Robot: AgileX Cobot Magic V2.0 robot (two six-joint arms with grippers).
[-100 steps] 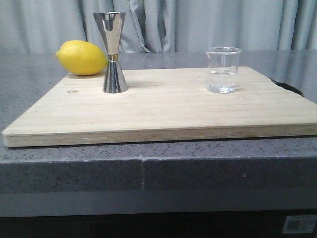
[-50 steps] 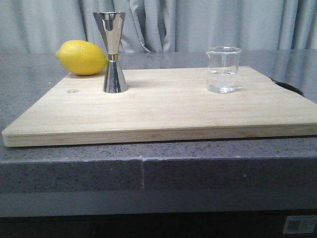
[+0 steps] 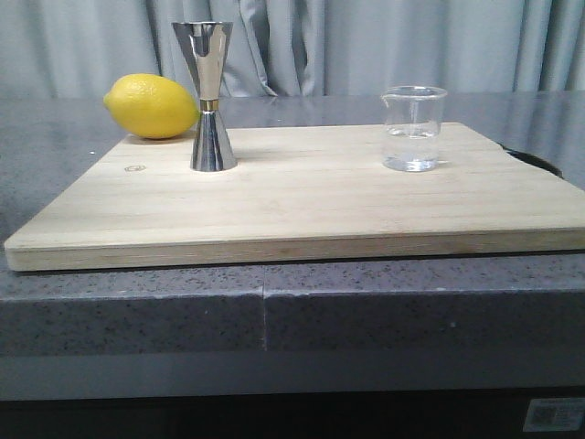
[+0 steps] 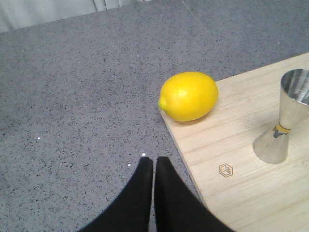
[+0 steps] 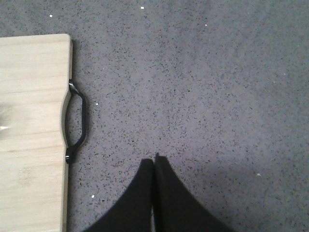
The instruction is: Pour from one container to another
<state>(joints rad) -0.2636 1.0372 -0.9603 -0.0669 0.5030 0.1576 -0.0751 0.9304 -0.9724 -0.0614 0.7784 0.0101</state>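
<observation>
On the cutting board, the beaker is stood upright well apart from the jigger, unpoured, while the left tool and right tool are held closed and empty off it over the table.

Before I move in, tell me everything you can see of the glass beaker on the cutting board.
The beaker is small, of clear glass, cylindrical, with a pouring lip at its rim on the side toward the steel jigger and faint white markings on its wall. It stands upright on the right part of the wooden cutting board, well apart from the jigger, and is shorter than it. A little clear liquid seems to sit in the bottom. Nothing touches it except the board; neither gripper is near it, and only the right wrist view shows a sliver of it, at its left edge.
</observation>
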